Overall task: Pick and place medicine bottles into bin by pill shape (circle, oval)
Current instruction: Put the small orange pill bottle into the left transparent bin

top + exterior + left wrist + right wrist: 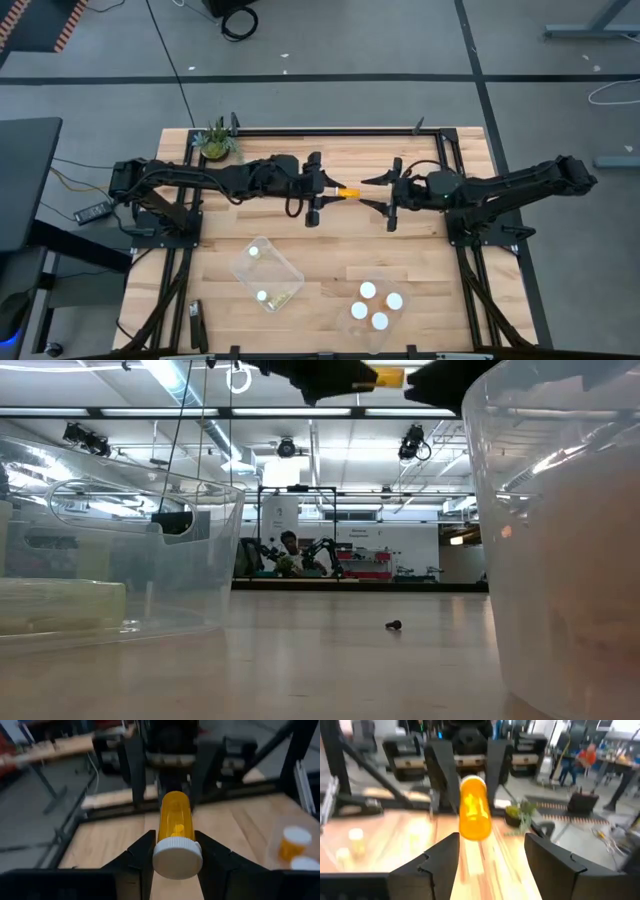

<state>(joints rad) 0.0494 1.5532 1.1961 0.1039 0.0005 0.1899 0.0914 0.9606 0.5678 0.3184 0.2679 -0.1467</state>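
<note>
Above the middle of the wooden table (330,265), seen from overhead, the two arms meet tip to tip. The left gripper (335,189) clamps one amber medicine bottle (349,191), which lies level in the air between the arms. The right gripper (372,193) faces it with its fingers spread either side of the bottle's far end, not touching it. A green potted plant (216,143) stands at the table's far left corner. Nearer the front edge sit two clear tubs: the left tub (267,273) holds two white-capped bottles, the right tub (376,305) holds four.

At table height, the left tub's wall (110,550) and the right tub's wall (560,540) fill the sides of the low view. The dark grippers show only at the top edge, with a sliver of the amber bottle (388,376) between them. A person sits far back in the room.

In the left wrist view, the left gripper's own fingers (145,855) press on the bottle's round white cap (177,859); the amber body (175,817) points away toward the right gripper (170,767). Two capped bottles show at the edge, in a tub.

In the right wrist view, the right gripper (490,852) stands wide, and the bottle (474,815) hangs just beyond its fingertips, held at its far end by the left gripper's fingers (442,767).
</note>
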